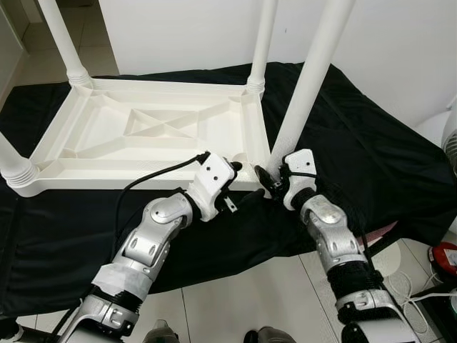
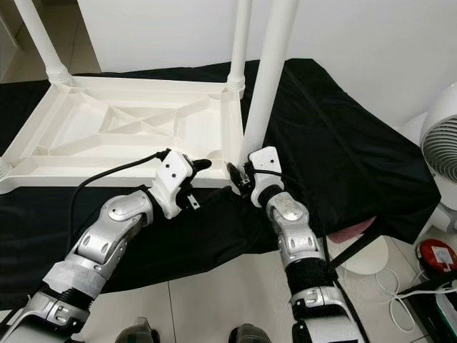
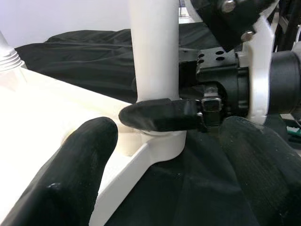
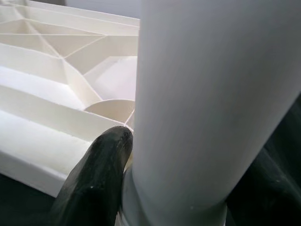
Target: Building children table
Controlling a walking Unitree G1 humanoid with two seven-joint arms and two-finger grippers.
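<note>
Tabletop (image 1: 143, 136) of white plastic, upside down on a black cloth (image 1: 343, 136), ribbed underside facing up. Legs standing upright from its corners: one at the far left (image 1: 66, 43), one at the far right (image 1: 261, 43), one at the near left corner (image 1: 14, 168), and the near right leg (image 1: 310, 78) rising from the near right corner, leaning slightly to the right. Right end effector (image 1: 271, 180) clamped on the near right leg just above its base, one black finger (image 4: 101, 179) pressed against the white tube where it met the socket. Left end effector (image 1: 239, 182) just beside the same corner, on its left, fingers apart, one finger (image 3: 70, 183) over the tabletop rim and the other on the far side of the corner over the cloth, nothing between them. Black cable (image 1: 153, 179) looping from the left wrist back over the near rim of the tabletop. White wall (image 1: 400, 43) behind the cloth, tiled floor (image 1: 250, 293) near, a white fan (image 2: 443, 150) at the far right edge, a red object (image 2: 437, 259) on the floor below it
</note>
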